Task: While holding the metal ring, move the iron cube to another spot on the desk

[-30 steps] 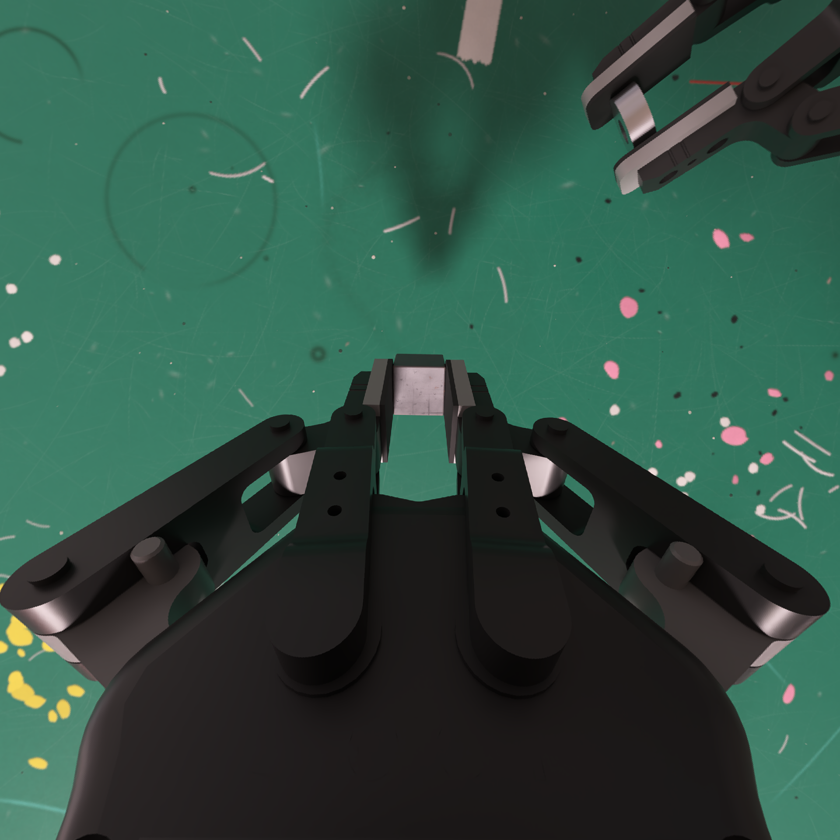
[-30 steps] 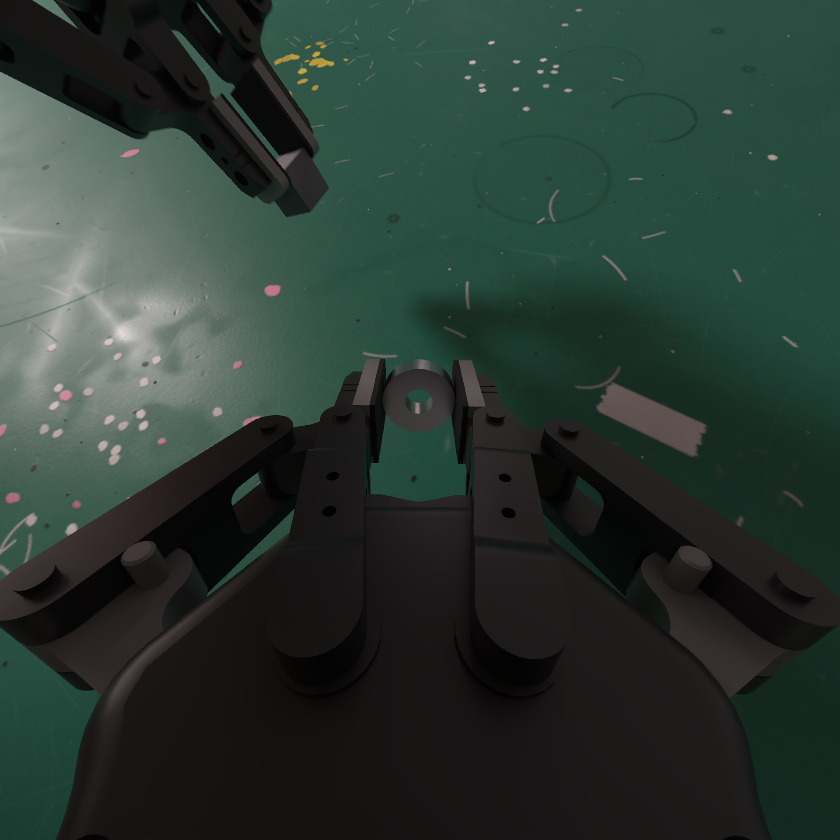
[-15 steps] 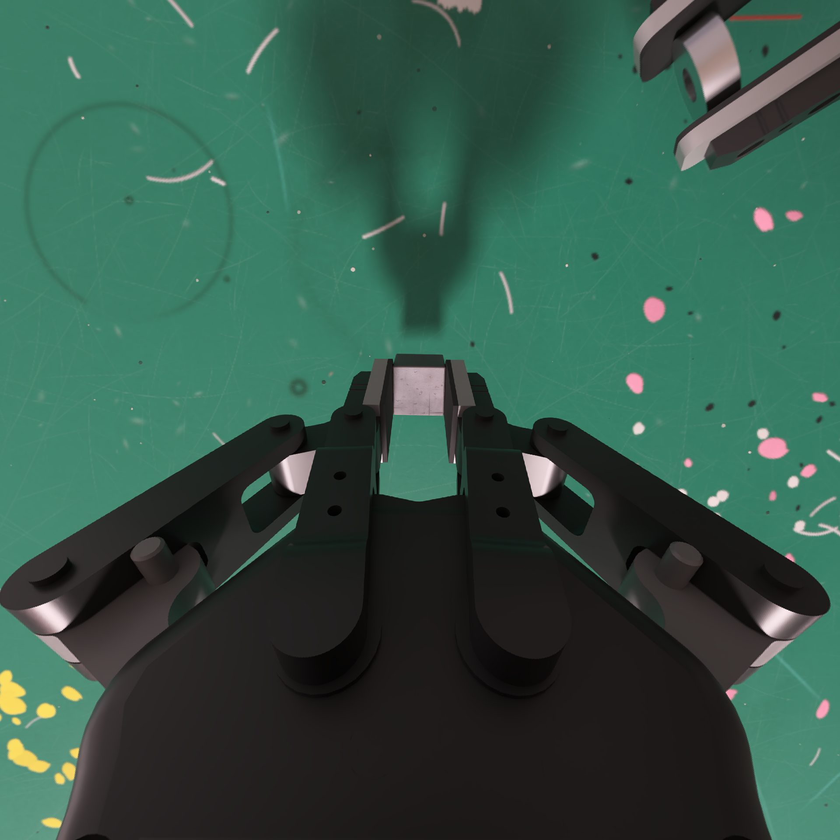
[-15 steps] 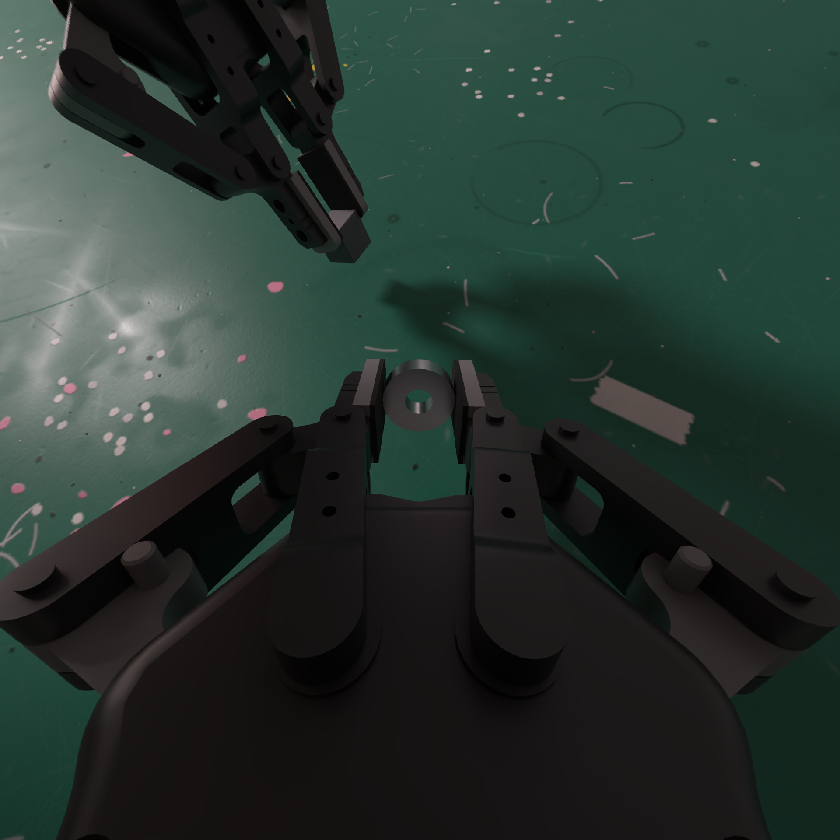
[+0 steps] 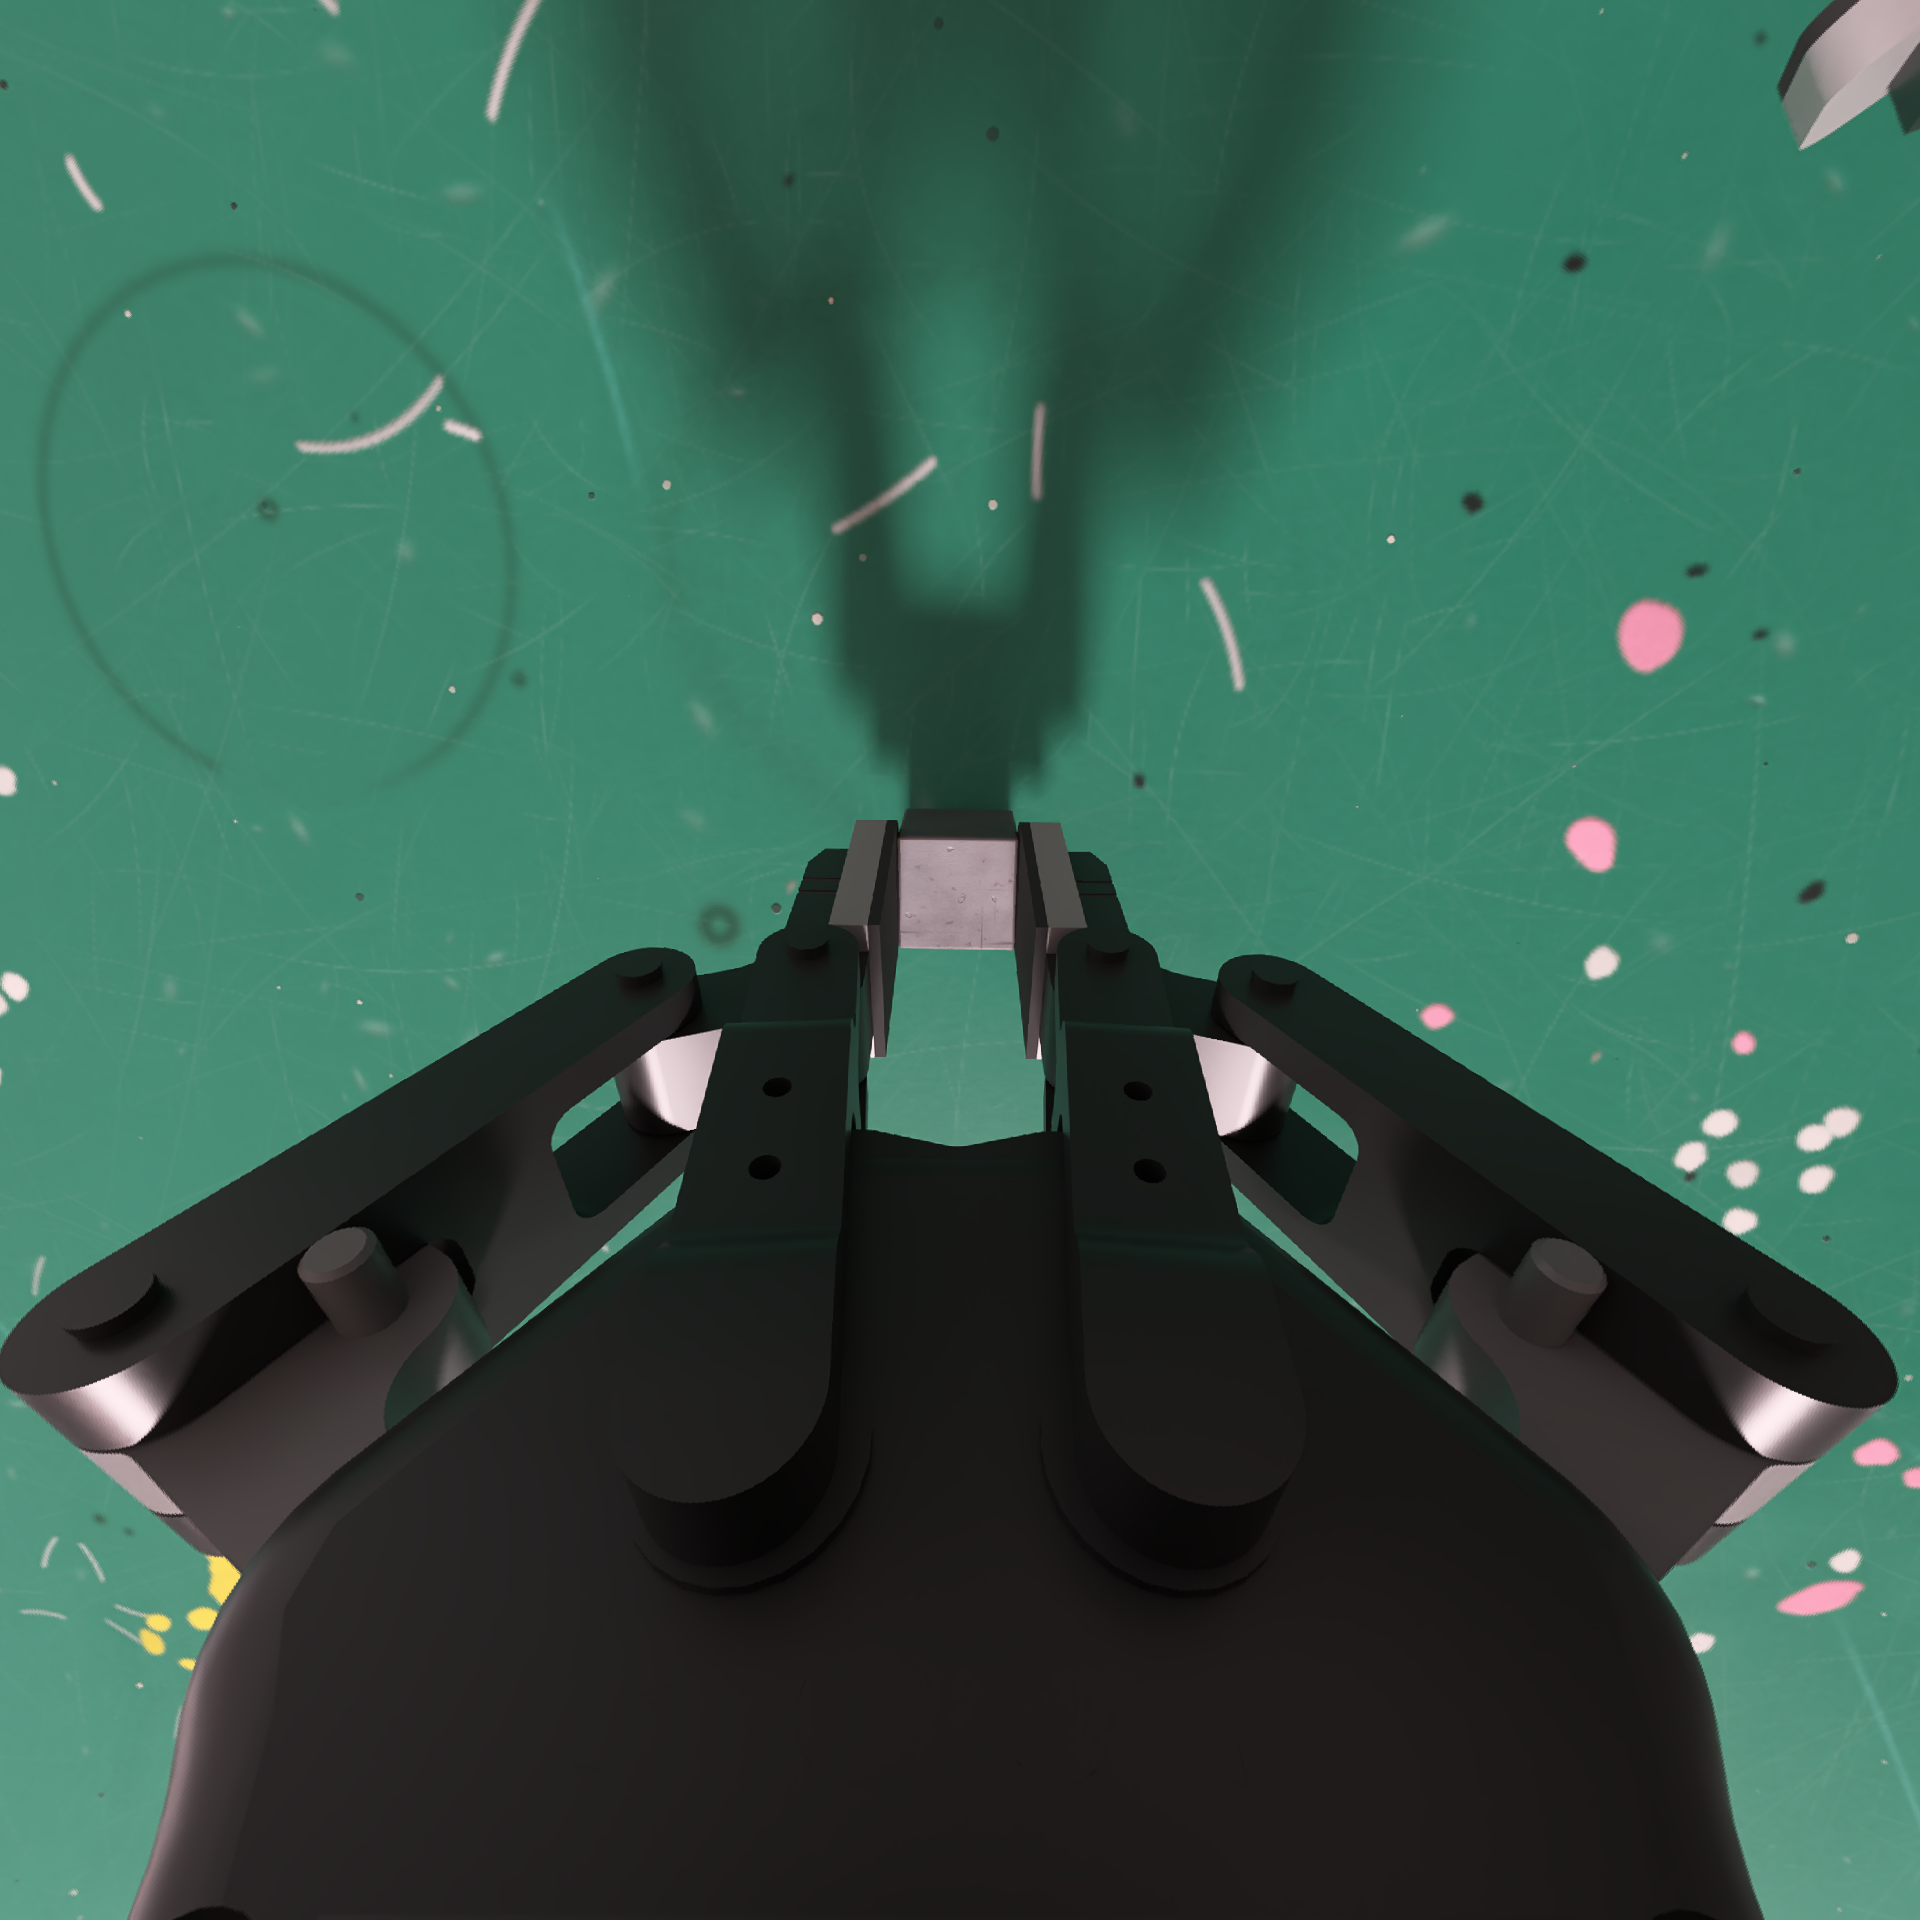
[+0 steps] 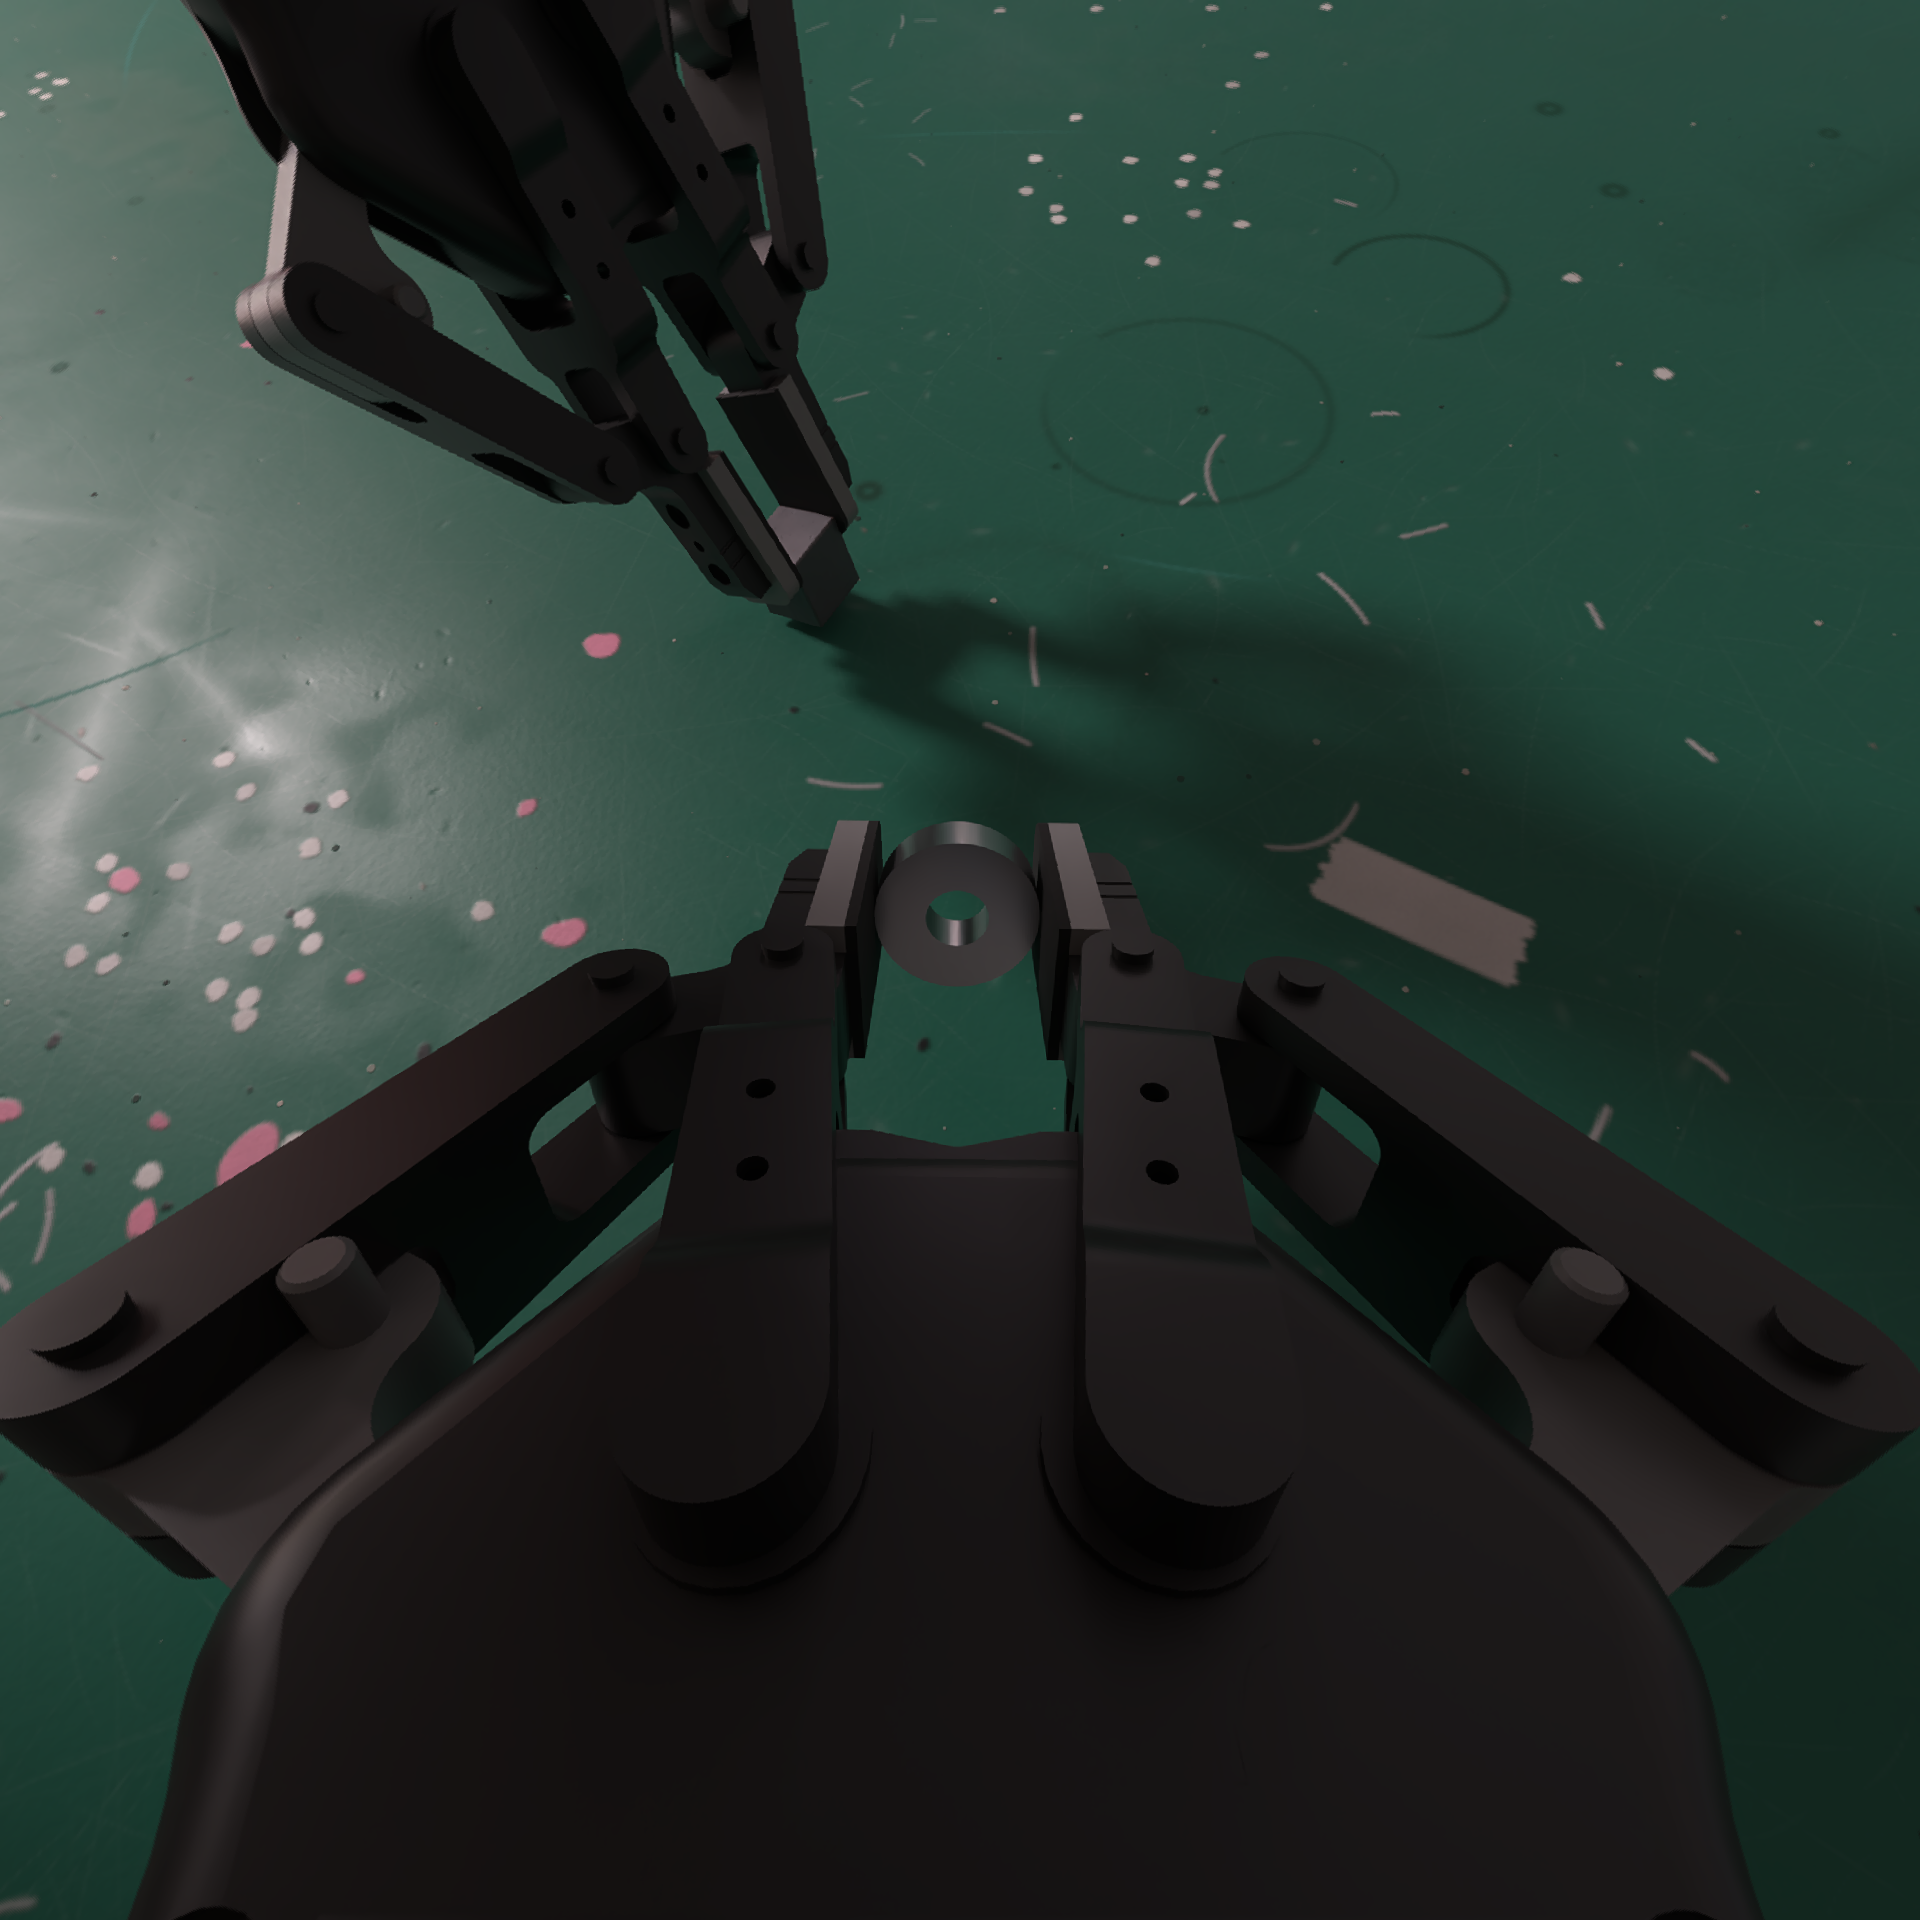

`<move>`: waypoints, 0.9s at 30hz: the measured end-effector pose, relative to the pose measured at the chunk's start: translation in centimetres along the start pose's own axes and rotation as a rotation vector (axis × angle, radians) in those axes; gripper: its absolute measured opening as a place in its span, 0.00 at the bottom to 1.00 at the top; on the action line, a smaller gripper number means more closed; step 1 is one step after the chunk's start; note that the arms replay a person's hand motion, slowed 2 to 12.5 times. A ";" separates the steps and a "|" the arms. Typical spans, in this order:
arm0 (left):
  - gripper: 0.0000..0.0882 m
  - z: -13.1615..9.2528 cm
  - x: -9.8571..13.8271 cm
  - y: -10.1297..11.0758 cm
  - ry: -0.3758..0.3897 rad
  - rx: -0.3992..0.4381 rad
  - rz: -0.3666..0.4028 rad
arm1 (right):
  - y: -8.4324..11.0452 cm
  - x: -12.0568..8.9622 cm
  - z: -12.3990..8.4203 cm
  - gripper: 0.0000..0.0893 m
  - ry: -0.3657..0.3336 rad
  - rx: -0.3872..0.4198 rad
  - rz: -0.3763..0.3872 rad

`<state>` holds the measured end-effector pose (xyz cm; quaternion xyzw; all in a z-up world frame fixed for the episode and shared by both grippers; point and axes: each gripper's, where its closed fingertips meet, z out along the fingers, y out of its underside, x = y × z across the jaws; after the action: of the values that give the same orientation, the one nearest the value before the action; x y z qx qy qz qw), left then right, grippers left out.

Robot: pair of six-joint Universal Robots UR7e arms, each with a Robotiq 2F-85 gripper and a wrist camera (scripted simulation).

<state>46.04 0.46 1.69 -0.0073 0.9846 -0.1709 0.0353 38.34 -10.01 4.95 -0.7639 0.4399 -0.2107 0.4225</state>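
Note:
My left gripper (image 5: 957,883) is shut on the iron cube (image 5: 956,896), a small grey metal block between its fingertips. The cube's shadow meets it on the green desk (image 5: 1455,416), so it sits at or just above the surface. In the right wrist view the left gripper (image 6: 805,566) comes down from the upper left with the cube (image 6: 816,556) at the desk. My right gripper (image 6: 957,914) is shut on the metal ring (image 6: 957,916), a thick grey washer held above the desk. A tip of the right gripper shows at the left wrist view's top right corner (image 5: 1849,88).
The desk (image 6: 1351,675) is a scratched green mat with pink, white and yellow paint flecks and faint circle marks. A strip of grey tape (image 6: 1418,925) lies flat to the right of the ring. The arms' shadows fall across the middle.
My left gripper has come down toward the desk with the cube; the cube's shadow now meets it. The right gripper still holds the ring and has barely moved.

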 end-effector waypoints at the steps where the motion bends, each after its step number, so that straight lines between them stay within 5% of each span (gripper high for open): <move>1: 0.23 0.1 0.0 0.0 -0.001 -0.005 0.006 | 0.0 0.0 0.0 0.29 0.001 0.000 0.001; 27: 0.23 0.6 0.0 -0.3 0.065 -0.028 0.096 | 0.2 0.5 -0.3 0.29 0.012 0.002 0.012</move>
<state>46.13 0.00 1.17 0.0450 0.9867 -0.1555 0.0112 38.32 -10.59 4.94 -0.7596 0.4468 -0.2129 0.4220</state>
